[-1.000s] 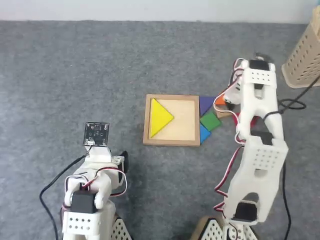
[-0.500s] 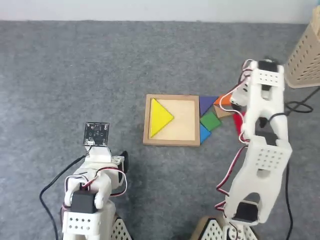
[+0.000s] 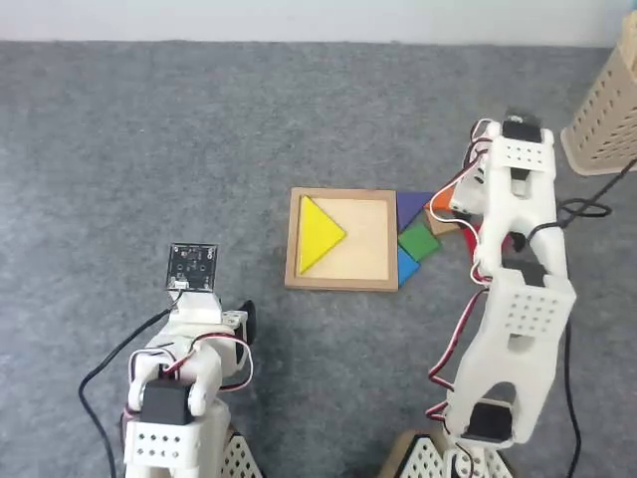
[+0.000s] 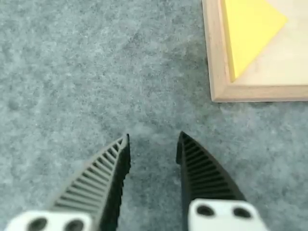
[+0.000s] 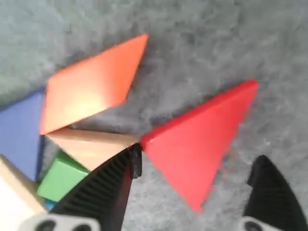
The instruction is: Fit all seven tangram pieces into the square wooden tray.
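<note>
The right gripper (image 5: 198, 161) swung aside and returned, spread astride the red triangle (image 5: 202, 144), likely lining up a grasp; the left gripper (image 4: 153, 142) stayed spread near the tray (image 3: 343, 283).

A grey, felt-like covering spread over the whole tabletop (image 3: 149, 129). A pale wall (image 3: 299, 20) ran along its far edge, and a beige perforated basket (image 3: 609, 100) stood at the far right corner.

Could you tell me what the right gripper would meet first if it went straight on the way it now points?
The right gripper would most likely meet the red triangle, lying between its open fingers; depth is unclear.
</note>
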### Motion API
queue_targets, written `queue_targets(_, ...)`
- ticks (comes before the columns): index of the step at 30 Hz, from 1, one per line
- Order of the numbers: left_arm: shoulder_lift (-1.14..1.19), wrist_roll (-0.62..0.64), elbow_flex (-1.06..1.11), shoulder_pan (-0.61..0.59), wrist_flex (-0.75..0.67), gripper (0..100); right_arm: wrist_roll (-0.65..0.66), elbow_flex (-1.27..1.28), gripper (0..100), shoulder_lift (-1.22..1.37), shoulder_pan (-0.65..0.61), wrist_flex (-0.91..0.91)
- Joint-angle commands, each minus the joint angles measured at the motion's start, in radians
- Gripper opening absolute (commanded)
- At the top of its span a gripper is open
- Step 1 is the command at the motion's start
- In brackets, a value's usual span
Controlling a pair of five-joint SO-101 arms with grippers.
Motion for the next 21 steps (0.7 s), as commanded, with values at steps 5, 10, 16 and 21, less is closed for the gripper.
queue_targets(5, -0.020, 0.008, -0.002, -0.003, -0.006, 15, 0.023, -0.041, 42.4, 0.007, 0.012, 0.012)
queue_targets(10, -0.020, 0.008, -0.002, -0.003, -0.006, 15, 0.023, -0.041, 39.8, 0.007, 0.018, -0.002)
queue_targets(16, -0.020, 0.008, -0.002, -0.003, -0.006, 15, 0.025, -0.041, 27.9, 0.013, 0.012, -0.008)
queue_targets(21, -0.020, 0.008, -0.002, -0.003, -0.006, 15, -0.002, -0.041, 27.9, 0.013, 0.018, -0.025)
